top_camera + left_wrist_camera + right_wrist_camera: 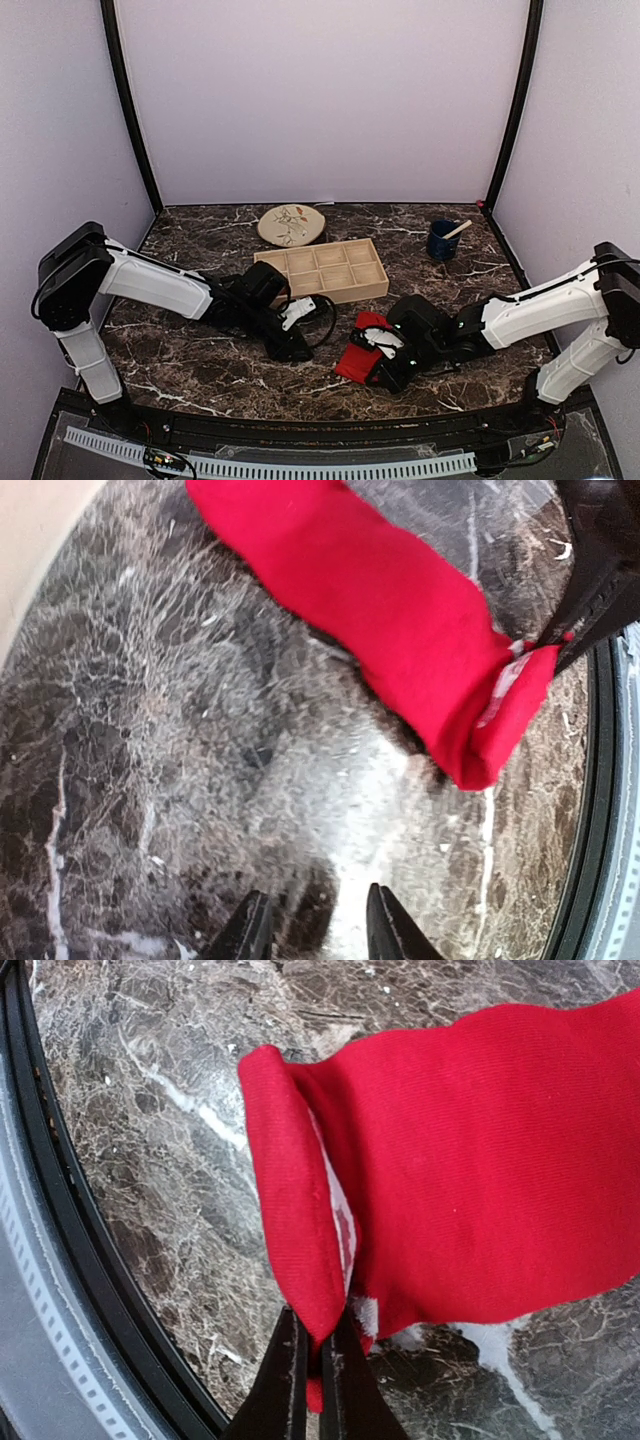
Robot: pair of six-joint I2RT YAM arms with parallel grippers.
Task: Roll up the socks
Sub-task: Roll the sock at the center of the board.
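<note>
The right gripper (318, 1350) is clamped on the folded edge of the socks (480, 1160), which lie at lower centre of the top view. The left gripper (310, 925), narrowly parted and empty, hovers to their left. To roll well, turn the fold over evenly while the left pins the flat end.

Behind tray (330, 293), plate (268, 228); before tray, socks (362, 352)

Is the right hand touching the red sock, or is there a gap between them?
Touching. The right wrist view shows the right hand shut on the folded edge of the red sock, with no gap.
</note>
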